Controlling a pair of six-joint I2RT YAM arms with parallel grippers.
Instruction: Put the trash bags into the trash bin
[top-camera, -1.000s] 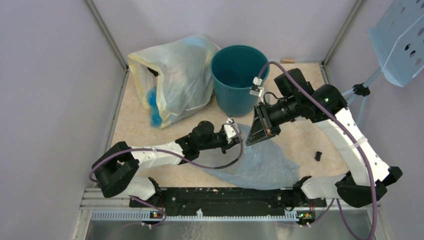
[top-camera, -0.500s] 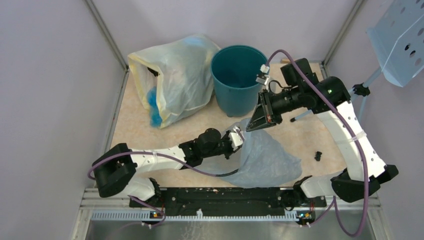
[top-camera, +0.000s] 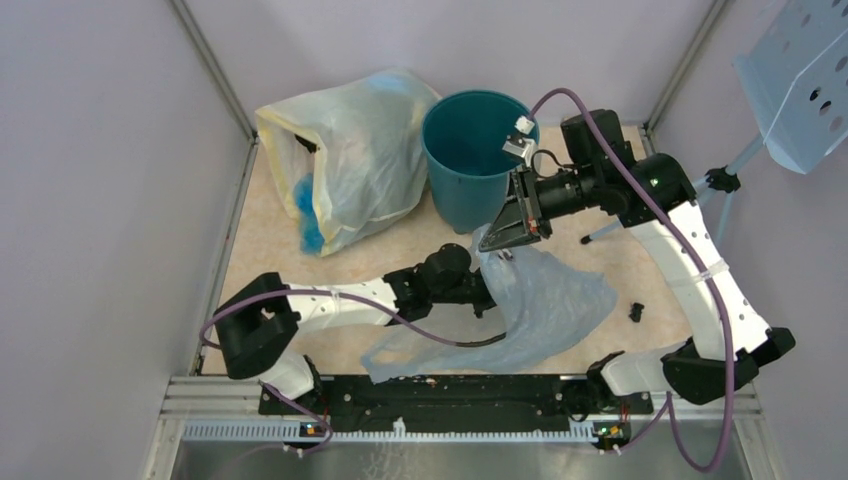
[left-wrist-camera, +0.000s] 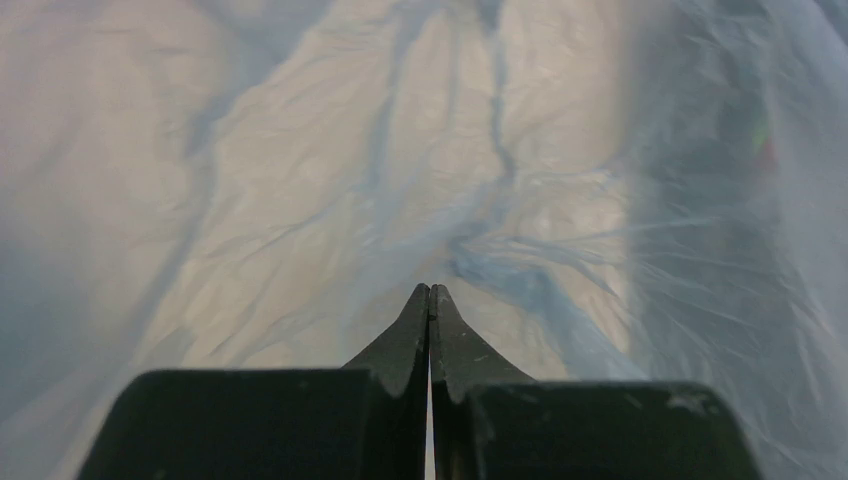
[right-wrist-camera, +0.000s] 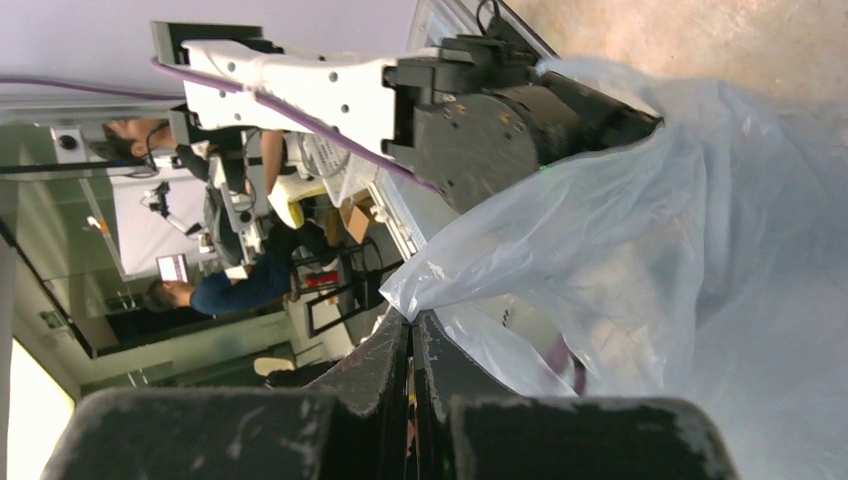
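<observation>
raised the trash bag (top-camera: 550, 300) partly off the table (top-camera: 270, 250), with left gripper (left-wrist-camera: 430, 293) empty inside it and right gripper (right-wrist-camera: 412, 320) pinching its film.

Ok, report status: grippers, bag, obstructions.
Left gripper shut and empty inside trash bag, right gripper shut on its edge. Bag partly lifted, rest on table, not in trash bin. Bin mouth open; yellowish bag beside it, clear of path.
</observation>
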